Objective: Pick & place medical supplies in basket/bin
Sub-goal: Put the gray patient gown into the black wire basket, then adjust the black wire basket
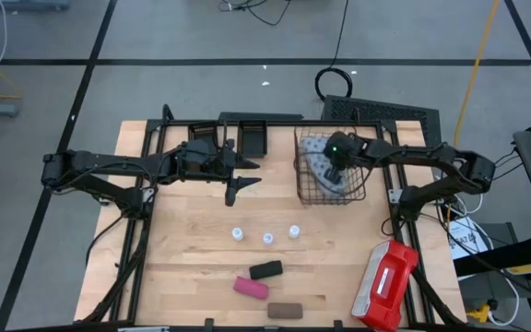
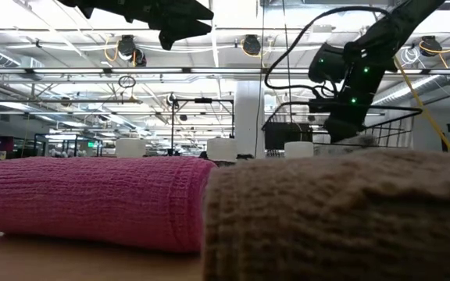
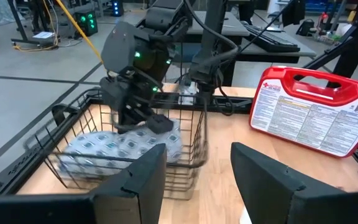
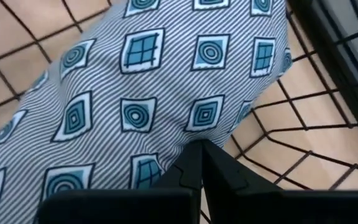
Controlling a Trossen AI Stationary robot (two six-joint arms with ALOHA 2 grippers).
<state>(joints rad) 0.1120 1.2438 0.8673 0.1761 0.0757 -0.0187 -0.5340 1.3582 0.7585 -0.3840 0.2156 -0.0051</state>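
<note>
The pale blue-grey patterned pack (image 4: 135,93) lies on the floor of the black wire basket (image 1: 304,189) at the table's far right. My right gripper (image 4: 201,152) reaches down into the basket, shut, its tips at the pack (image 3: 123,149). My left gripper (image 1: 238,189) hangs open above the table's far left-middle, holding nothing. Three white vials (image 1: 268,239) stand in a row mid-table. Nearer the front edge lie a black block (image 1: 265,270), a pink block (image 1: 251,288) and a brown block (image 1: 284,311). My right gripper meets the pack's upper surface (image 4: 185,134) with its shut fingertips and has a thin fold of its wrapping between them. The fingers slant down from above, inside the basket. The pack lies flat on the basket floor.
A red-and-white case (image 1: 385,284) lies at the near right corner. Two small black trays (image 1: 252,138) (image 1: 201,136) sit along the far edge, behind my left arm. Bare wood lies between the vials and the basket.
</note>
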